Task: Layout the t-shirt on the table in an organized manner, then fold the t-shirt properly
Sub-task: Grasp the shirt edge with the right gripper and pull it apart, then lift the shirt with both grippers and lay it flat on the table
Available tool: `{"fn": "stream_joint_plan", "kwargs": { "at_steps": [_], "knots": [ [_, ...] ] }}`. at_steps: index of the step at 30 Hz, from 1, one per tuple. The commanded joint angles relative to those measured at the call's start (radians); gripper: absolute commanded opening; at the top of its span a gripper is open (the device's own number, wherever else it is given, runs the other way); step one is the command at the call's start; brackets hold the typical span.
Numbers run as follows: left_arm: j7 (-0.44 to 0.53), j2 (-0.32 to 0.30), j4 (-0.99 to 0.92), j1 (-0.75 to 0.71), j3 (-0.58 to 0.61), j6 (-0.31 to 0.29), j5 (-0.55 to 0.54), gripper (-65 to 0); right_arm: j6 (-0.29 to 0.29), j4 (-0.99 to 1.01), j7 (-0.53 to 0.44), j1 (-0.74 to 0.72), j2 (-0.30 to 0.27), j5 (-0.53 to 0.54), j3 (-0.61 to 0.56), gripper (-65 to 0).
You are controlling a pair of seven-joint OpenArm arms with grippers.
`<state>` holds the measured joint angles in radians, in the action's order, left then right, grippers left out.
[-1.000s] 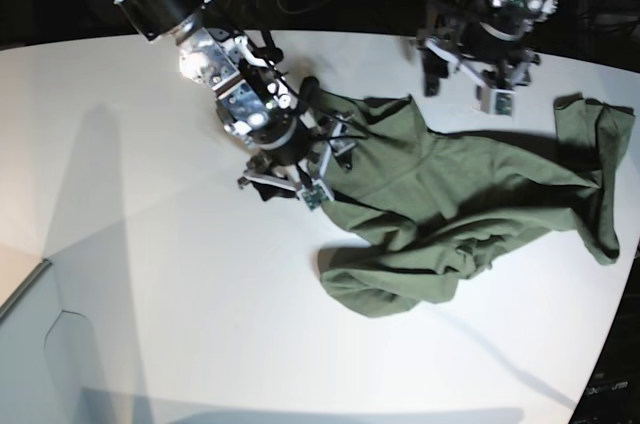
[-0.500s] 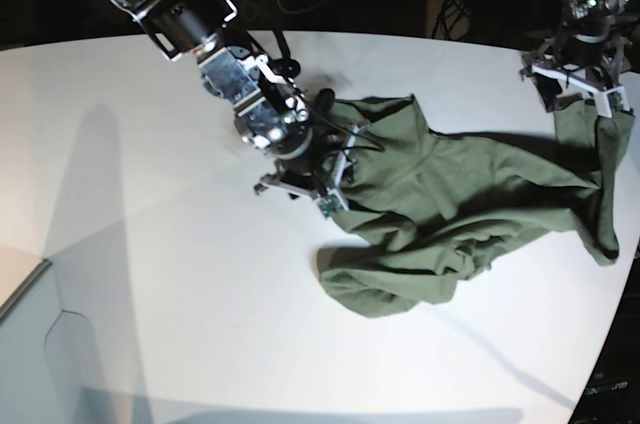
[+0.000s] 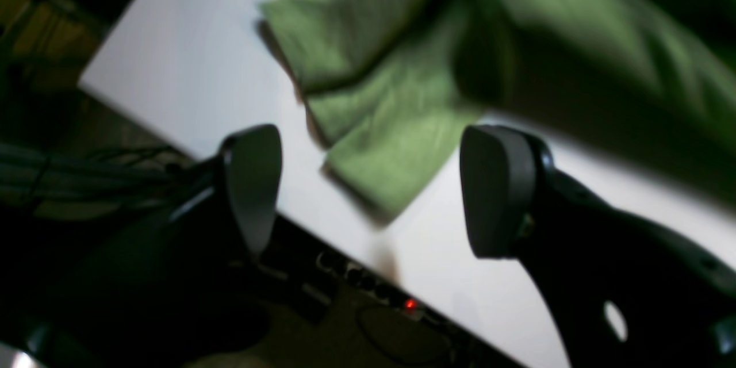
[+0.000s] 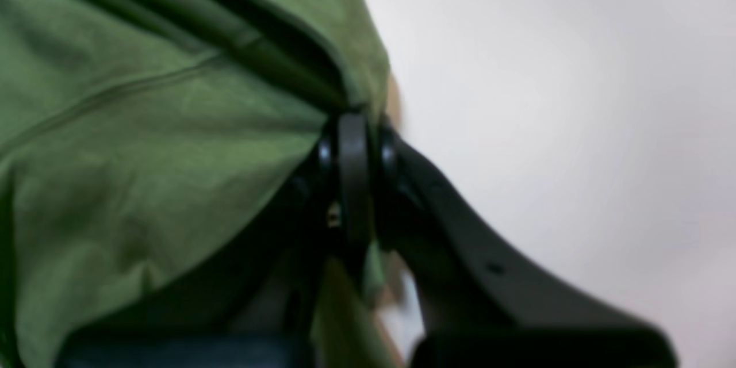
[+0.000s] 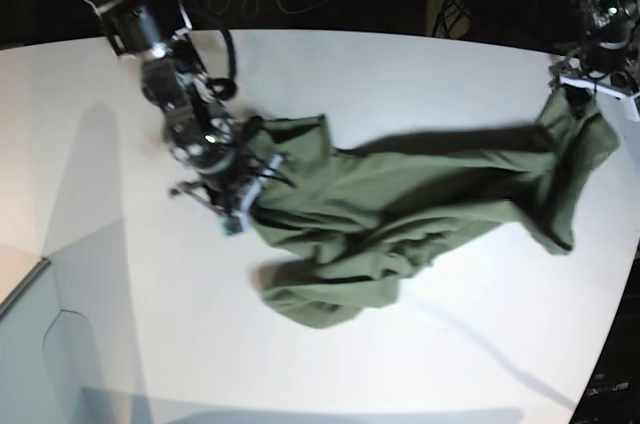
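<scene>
Where the right gripper (image 4: 353, 184) meets the cloth, its fingers are pressed together on a pinch of the t-shirt (image 4: 144, 144), with fabric bunched above the tips and lying to one side of them. Seen from the base camera, that gripper (image 5: 232, 196) sits at the shirt's left end, on the left part of the table (image 5: 400, 364).

Over at the far right, the left gripper (image 3: 368, 190) has its two dark fingers spread wide with nothing between them; it hangs above a folded green corner of the shirt (image 3: 391, 126) close to the table's far edge. From the base view this gripper (image 5: 592, 82) is just above the garment's right end.

Between the two, the t-shirt (image 5: 400, 209) is a plain dark olive green, stretched in a long crumpled band from left to far right. Deep creases run along it, a rumpled lobe sags toward the near side at lower left, and a flap hangs down at the right end. It is nowhere flat.
</scene>
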<state>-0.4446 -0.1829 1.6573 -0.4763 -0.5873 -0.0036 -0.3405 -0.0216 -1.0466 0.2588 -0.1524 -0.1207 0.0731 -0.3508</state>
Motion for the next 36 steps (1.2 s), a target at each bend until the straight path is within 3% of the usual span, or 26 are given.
{"fn": "stream_joint_plan", "kwargs": {
  "at_steps": [1, 6, 13, 23, 36],
  "knots": [
    [0.011, -0.010, 0.014, 0.003, -0.004, 0.004, -0.024, -18.5, 0.015, -0.060, 0.006, 0.026, -0.015, -0.005, 0.023, -65.0],
    [0.005, -0.011, -0.032, 0.050, 0.062, 0.004, -0.113, -18.5, 0.015, -0.202, 0.006, 0.110, -0.043, -0.008, 0.121, -65.0],
    [0.011, -0.010, -0.065, 0.081, 0.148, 0.007, -0.110, -18.4, 0.015, -0.229, 0.006, 0.153, -0.064, -0.008, 0.158, -65.0],
    [0.013, -0.013, -0.222, 0.132, 0.074, 0.006, -0.113, -18.4, 0.015, -0.231, 0.006, 0.181, -0.073, -0.008, 0.158, -65.0],
    [0.007, -0.011, -0.268, 0.196, 0.079, 0.006, -0.113, -18.9, 0.016, -0.232, 0.006, 0.211, -0.076, -0.008, 0.158, -65.0]
  ]
}}
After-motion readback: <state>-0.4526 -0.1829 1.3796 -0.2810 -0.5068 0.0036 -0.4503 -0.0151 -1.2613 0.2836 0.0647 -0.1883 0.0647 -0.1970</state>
